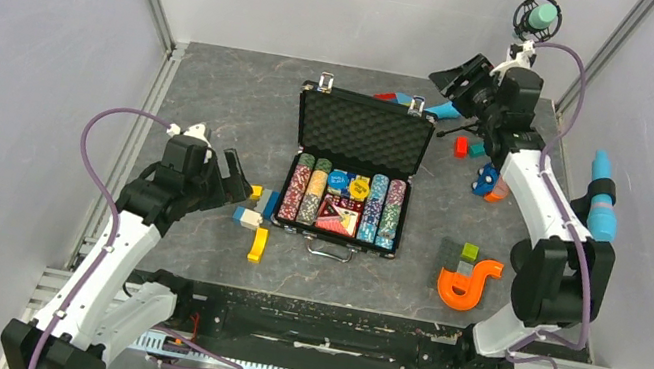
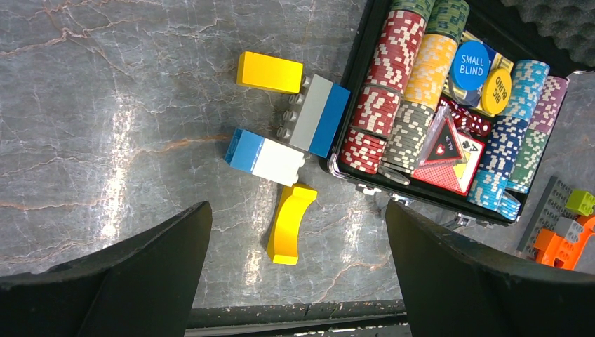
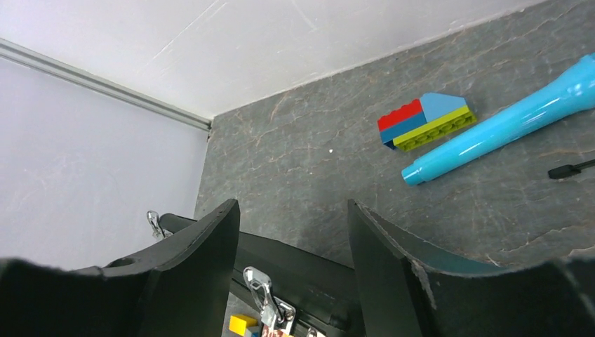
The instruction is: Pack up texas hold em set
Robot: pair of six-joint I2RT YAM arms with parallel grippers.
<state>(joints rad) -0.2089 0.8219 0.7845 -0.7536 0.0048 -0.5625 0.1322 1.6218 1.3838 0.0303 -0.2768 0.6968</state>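
Grey table (image 1: 215, 104): one open briefcase (image 1: 364, 135), two dealer buttons (image 1: 338, 179).

Chips (image 1: 311, 192) in briefcase (image 1: 363, 132); blocks (image 1: 248, 217) just left

Top: we looked down from high up.
Wrists: we looked close; every view showed the case (image 1: 362, 135).

Glossy plastic chips (image 2: 386, 77), foam-lined lid (image 1: 362, 135), shiny marbled table (image 2: 105, 105)
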